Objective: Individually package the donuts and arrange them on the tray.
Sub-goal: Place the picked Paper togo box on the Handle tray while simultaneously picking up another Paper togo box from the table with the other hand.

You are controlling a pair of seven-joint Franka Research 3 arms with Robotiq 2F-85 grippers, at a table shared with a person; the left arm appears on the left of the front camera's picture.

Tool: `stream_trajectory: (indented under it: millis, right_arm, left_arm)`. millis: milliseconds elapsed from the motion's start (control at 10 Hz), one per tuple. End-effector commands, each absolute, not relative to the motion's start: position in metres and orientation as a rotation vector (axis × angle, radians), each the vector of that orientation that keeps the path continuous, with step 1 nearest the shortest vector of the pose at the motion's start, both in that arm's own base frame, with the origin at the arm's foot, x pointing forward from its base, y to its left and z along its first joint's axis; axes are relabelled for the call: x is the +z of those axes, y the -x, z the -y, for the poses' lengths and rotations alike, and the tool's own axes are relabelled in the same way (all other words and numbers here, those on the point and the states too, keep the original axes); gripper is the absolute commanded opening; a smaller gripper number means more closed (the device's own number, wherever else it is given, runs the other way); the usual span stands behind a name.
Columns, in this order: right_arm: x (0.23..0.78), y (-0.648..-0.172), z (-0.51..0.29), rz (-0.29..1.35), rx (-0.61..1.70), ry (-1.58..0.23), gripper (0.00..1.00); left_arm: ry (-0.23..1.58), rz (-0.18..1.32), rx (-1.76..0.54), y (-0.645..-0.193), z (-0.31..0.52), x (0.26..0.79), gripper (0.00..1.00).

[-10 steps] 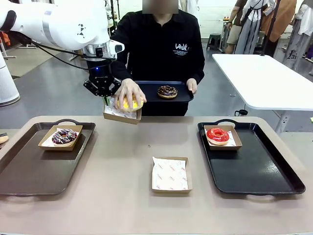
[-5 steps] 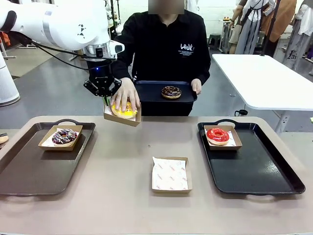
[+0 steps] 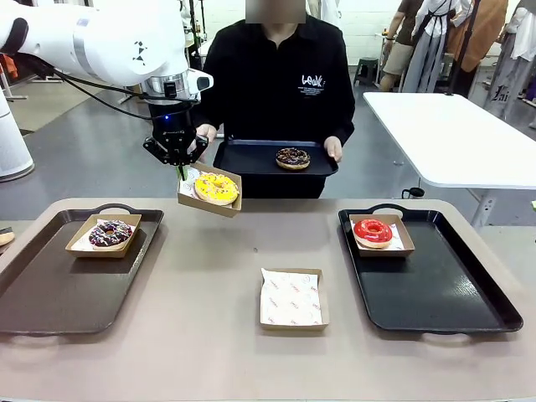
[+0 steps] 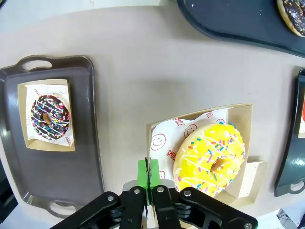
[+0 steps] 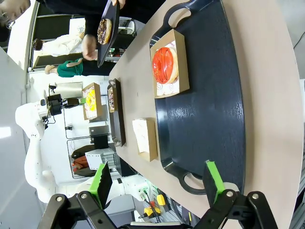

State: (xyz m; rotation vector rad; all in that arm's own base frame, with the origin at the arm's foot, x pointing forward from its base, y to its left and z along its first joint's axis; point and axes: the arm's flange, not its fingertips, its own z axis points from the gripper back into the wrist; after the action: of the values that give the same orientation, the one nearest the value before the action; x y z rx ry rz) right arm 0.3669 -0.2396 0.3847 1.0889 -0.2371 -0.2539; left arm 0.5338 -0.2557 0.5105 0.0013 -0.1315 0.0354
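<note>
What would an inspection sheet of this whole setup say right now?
Surface: tan table, brown tray left, black tray right.
Job's things: sprinkled donut boxed on brown tray; red donut boxed on black tray; yellow donut in a lifted box; chocolate donut on the person's tray; empty box mid-table.
Clutter: nothing seen.
Grippers: left gripper shut on the lifted box's edge; right gripper open, facing the black tray.
Cables: black cable along the left arm.
Surroundings: white table, people beyond.

Person's hand [image 3: 206, 132] off yellow donut [image 3: 216, 188]
</note>
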Motion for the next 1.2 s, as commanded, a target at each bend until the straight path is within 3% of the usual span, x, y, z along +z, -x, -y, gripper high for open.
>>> stream_trajectory:
  millis: [0,1000,1100]
  right_arm:
    - [0.385,-0.366,0.24,0.232,-0.257,-1.086,1.0]
    - [0.385,-0.367,0.24,0.237,-0.254,-1.089,1.0]
    - [0.398,-0.368,0.223,0.232,-0.218,-1.027,1.0]
  left_arm:
    - [-0.002,0.133,0.04,-0.534,0.255,0.511,0.0]
    - [-0.001,0.132,0.035,-0.534,0.256,0.511,0.01]
    - [0.008,0.126,-0.018,-0.525,0.248,0.518,0.01]
